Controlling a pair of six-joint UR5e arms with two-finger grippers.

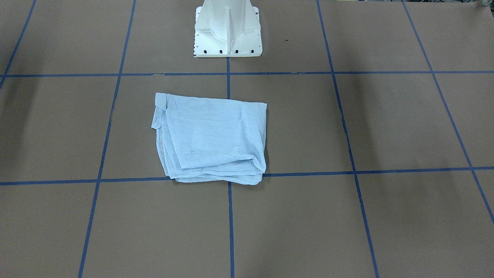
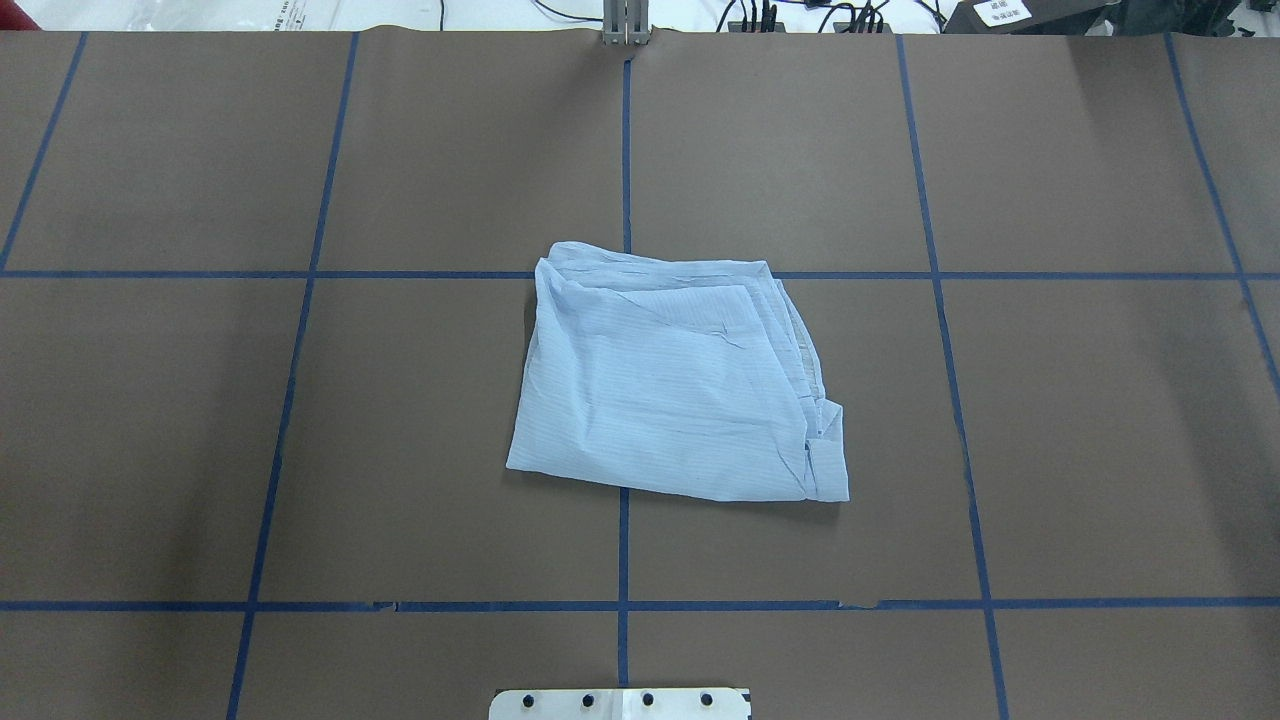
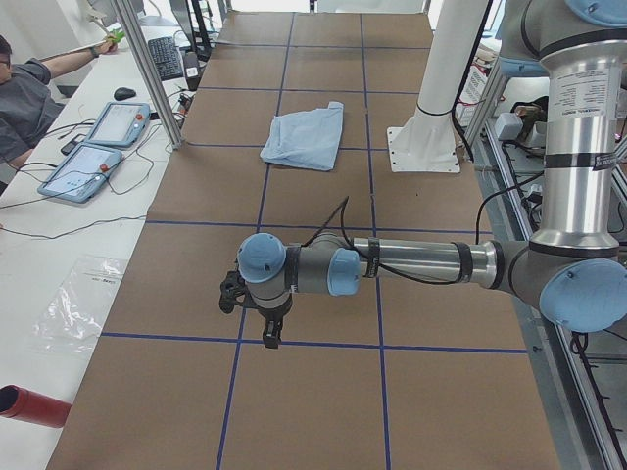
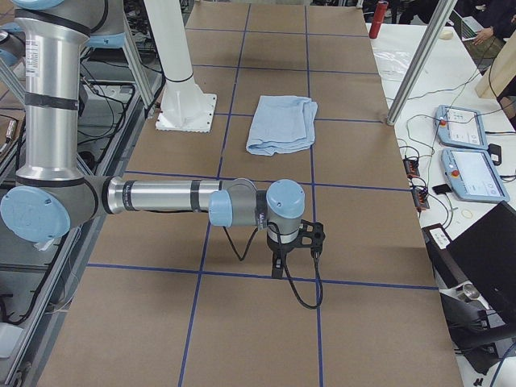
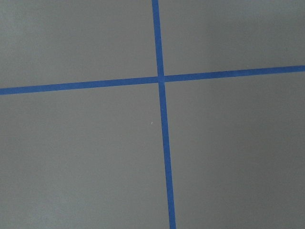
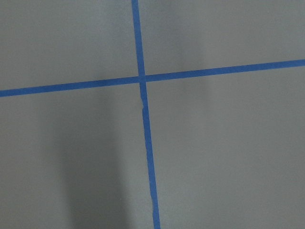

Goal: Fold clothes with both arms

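- Worktop (image 2: 1100,450): a wide surface covered in brown paper and divided into large squares by strips of blue tape (image 2: 624,150).
- Left arm (image 3: 421,262): a grey-silver jointed arm with light blue joint caps. Its forearm is stretched level above the left end of the worktop.
- Right arm (image 4: 161,196): an arm of the same build, stretched level above the right end of the worktop.
- White pedestal base (image 1: 227,31): bolted at the near edge of the worktop, on the central tape line.
- Pale blue, finely striped shirt (image 2: 670,390): folded into a rough rectangle of several layers and lying flat at the middle of the worktop, just beyond the pedestal. It straddles the central tape line, with the larger part to the right. Its far edge lies on a cross line. It is well apart from both arms.
- Left tool (image 3: 270,335): black and pointing down above a crossing of tape lines. The wrist view shows only that crossing, and whether the tool is released or clenched cannot be told.
- Right tool (image 4: 278,268): black and pointing down above another tape crossing. Its state likewise cannot be told.
- Two grey-framed control tablets (image 3: 120,124): lying on a white side table beyond the far edge.
- Red cylinder (image 3: 29,406): lying on the same side table, further to the left.
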